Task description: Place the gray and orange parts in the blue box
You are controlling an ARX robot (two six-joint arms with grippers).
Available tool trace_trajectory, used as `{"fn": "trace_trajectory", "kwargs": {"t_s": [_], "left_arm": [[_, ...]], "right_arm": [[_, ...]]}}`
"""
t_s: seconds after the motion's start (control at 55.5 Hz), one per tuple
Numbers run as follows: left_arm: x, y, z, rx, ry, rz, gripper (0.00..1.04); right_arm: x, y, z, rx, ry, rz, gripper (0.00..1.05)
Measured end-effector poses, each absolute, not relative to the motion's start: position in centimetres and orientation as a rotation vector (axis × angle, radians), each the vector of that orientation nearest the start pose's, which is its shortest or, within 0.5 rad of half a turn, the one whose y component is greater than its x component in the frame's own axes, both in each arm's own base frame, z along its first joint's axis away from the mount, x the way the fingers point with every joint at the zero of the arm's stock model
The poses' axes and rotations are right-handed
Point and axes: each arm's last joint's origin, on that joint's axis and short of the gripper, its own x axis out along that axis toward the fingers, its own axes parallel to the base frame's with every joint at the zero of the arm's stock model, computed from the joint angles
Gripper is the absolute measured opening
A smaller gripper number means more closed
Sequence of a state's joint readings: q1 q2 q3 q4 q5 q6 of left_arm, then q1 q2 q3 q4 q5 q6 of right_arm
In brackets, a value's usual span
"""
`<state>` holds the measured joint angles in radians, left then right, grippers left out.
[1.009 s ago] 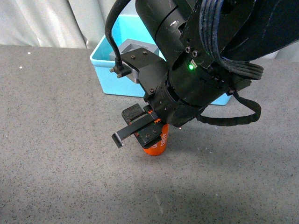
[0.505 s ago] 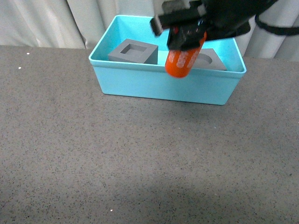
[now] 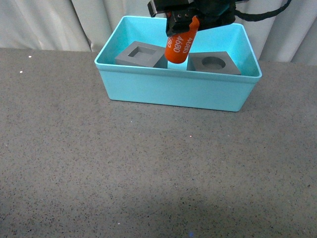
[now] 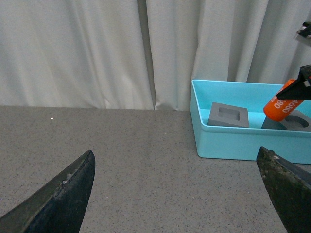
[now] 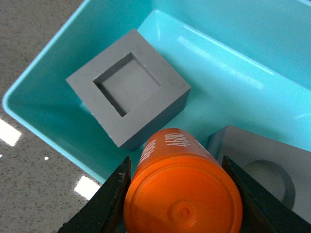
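Gray speckled tabletop (image 3: 99, 163), pale pleated curtain (image 4: 97, 48) hanging behind it

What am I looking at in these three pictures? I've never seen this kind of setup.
This is a two-armed robot at a gray table. One picture is from a camera on its body; the other two from cameras on each wrist. A blue box holds two gray cubes, one with a square recess, one with a round recess. The right gripper holds an orange cylinder printed "4680" above the gap between them. The left gripper's fingers are spread wide, holding nothing.
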<state>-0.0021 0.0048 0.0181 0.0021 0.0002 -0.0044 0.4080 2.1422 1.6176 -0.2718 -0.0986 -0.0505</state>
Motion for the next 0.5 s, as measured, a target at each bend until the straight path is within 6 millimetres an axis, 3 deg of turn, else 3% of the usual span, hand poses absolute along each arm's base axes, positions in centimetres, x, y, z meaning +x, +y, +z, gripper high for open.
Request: {"fn": "trace_trajectory", "kwargs": {"t_s": [0.27,0.468,0.505], "left_arm": [[9.7,0.0,17.0,-0.004,-0.015,-0.002,0.98],[9.7,0.0,17.0,-0.004,-0.015,-0.002,0.98],[9.7,0.0,17.0,-0.004,-0.015,-0.002,0.98]], "right_arm": [[45.1,19.9,16.0,-0.185,0.851,0.481,0.45],[45.7,19.9,15.2,-0.185,0.859,0.461,0.45],[45.7,19.9,15.2,-0.191,0.856,0.457,0.5]]}}
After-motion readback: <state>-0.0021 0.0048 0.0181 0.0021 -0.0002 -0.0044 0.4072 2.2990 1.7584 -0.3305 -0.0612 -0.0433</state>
